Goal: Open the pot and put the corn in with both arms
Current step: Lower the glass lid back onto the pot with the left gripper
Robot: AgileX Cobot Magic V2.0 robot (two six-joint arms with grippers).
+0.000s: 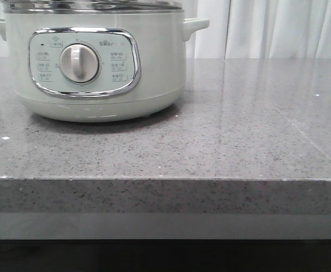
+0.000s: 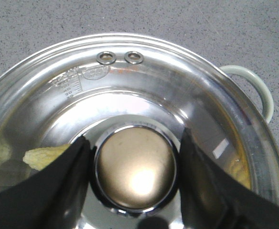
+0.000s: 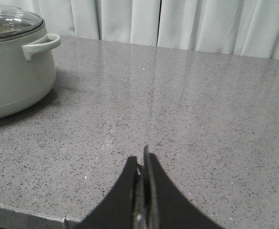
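Observation:
The pale grey-green pot (image 1: 97,73) stands at the far left of the table, its dial facing me. Its steel-rimmed glass lid (image 2: 144,90) sits on it, and it also shows in the right wrist view (image 3: 8,21). My left gripper (image 2: 134,167) is right above the lid, its black fingers (image 2: 72,176) closed against both sides of the round chrome knob (image 2: 135,168). A yellow piece, the corn (image 2: 44,156), shows blurred through the glass inside the pot. My right gripper (image 3: 143,160) is shut and empty, low over the table near its front edge, to the right of the pot.
The speckled grey stone table (image 1: 239,130) stretches to the right of the pot. Its front edge (image 1: 165,178) is close to me. White curtains (image 1: 279,28) hang behind. One pot handle (image 3: 41,45) sticks out towards the right gripper's side.

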